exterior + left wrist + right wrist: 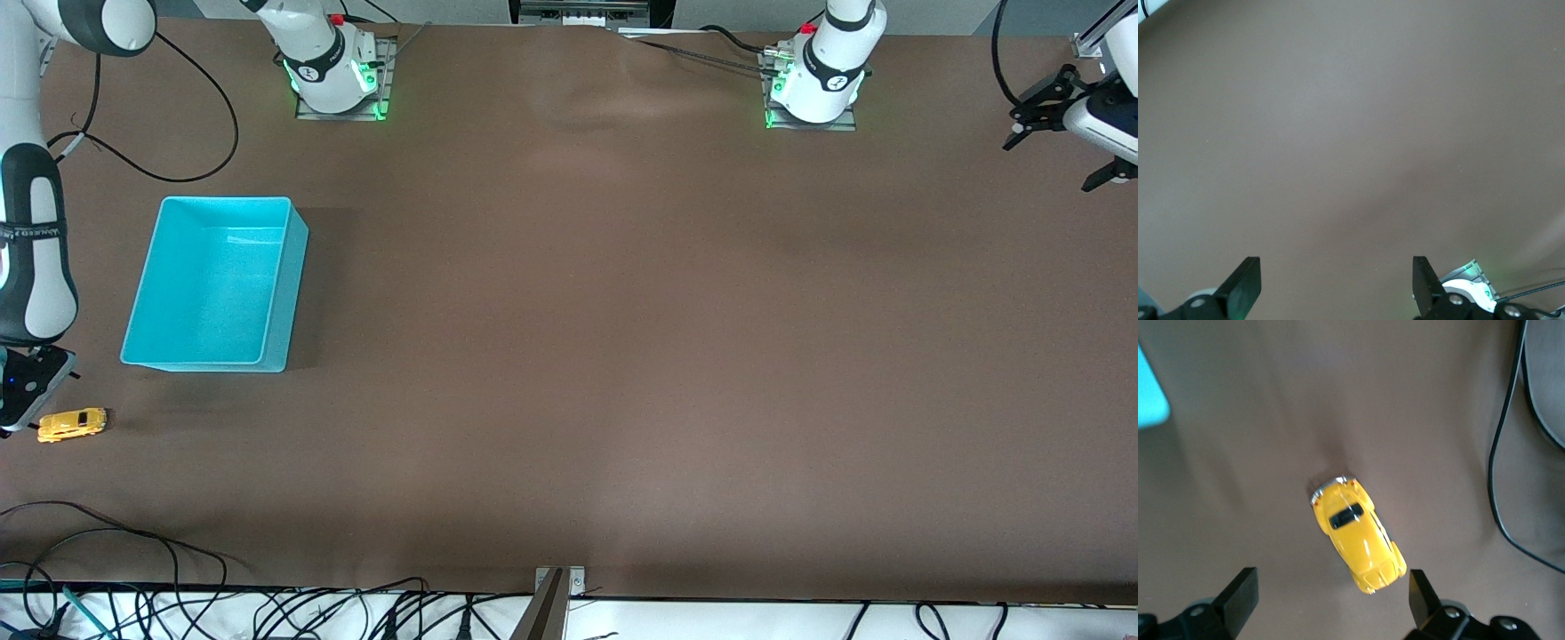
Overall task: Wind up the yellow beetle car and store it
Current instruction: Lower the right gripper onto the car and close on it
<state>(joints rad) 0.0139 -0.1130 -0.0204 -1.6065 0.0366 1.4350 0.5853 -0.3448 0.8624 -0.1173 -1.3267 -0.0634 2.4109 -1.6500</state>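
The yellow beetle car (71,424) stands on its wheels on the brown table at the right arm's end, nearer to the front camera than the turquoise bin (213,284). My right gripper (1331,597) hovers open just above the table beside the car (1358,533). The car's rounded nose lies close to one fingertip (1421,590), and nothing is held. The bin is empty. My left gripper (1335,285) waits open over bare table at the left arm's end (1058,133).
A black cable (178,107) loops on the table near the right arm's base. Another cable (1501,487) runs close to the car. More cables and a metal bracket (556,596) line the front edge.
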